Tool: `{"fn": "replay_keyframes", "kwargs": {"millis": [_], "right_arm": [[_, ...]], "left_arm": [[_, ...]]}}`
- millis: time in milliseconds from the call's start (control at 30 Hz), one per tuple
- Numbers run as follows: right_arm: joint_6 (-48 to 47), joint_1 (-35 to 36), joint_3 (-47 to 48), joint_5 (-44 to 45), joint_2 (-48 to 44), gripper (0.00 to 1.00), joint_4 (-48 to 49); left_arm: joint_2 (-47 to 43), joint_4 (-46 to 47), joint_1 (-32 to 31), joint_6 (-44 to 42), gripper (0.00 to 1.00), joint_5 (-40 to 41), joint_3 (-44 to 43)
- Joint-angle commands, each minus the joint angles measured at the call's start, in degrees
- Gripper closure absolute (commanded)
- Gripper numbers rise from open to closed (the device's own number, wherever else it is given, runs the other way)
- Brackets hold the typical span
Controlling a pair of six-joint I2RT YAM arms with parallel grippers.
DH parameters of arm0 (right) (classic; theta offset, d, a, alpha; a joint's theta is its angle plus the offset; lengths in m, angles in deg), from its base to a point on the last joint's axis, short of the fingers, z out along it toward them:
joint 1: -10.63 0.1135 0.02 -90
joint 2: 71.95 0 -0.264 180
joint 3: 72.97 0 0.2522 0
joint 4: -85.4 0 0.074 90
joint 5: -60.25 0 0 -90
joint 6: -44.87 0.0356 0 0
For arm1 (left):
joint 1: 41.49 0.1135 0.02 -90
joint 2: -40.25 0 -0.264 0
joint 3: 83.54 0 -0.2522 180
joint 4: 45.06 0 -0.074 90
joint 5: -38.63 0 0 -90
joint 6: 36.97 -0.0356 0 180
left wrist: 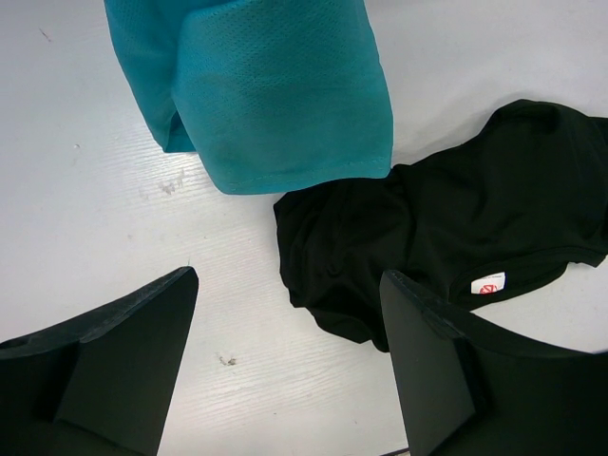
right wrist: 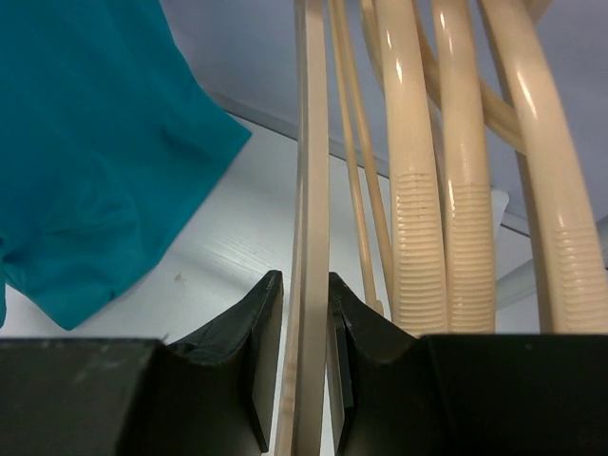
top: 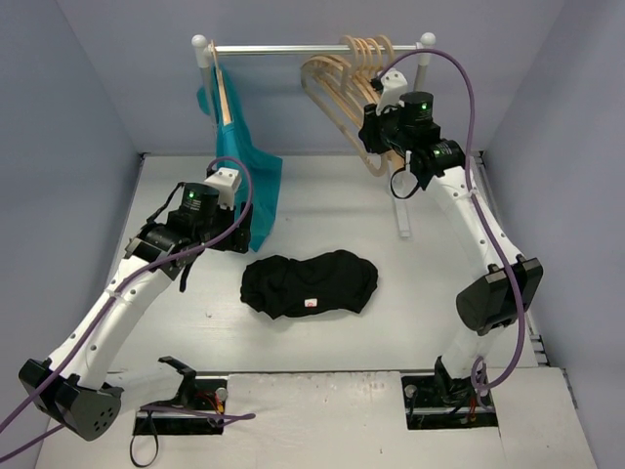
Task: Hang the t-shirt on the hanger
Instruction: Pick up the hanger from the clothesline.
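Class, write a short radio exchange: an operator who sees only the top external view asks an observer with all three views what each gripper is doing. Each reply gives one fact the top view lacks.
Operator: From above, the right gripper is lost among the hangers. Does it hold one?
Observer: Yes. In the right wrist view its fingers are shut on the thin edge of one hanger, with others hanging beside it.
Operator: Has the left gripper got the t-shirt?
Observer: No. The left wrist view shows it open and gripping nothing; the t-shirt lies crumpled on the table below, its white label facing up.
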Motion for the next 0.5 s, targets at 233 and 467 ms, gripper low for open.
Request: {"fn": "replay_keyframes", "kwargs": {"millis": [233, 467], "right_arm": [[0.0, 1.03, 5.28, 1.24, -0.33, 0.81, 3.27], [-0.6, 1.9, 5.68, 0.97, -1.04, 0.96, 3.28]], "left_arm": [[-0.13, 2.89, 1.01, 0.06, 0.27, -1.0, -0.4], [-0.04, 2.88, 1.18, 0.06, 0.27, -1.31, -0.39]]}}
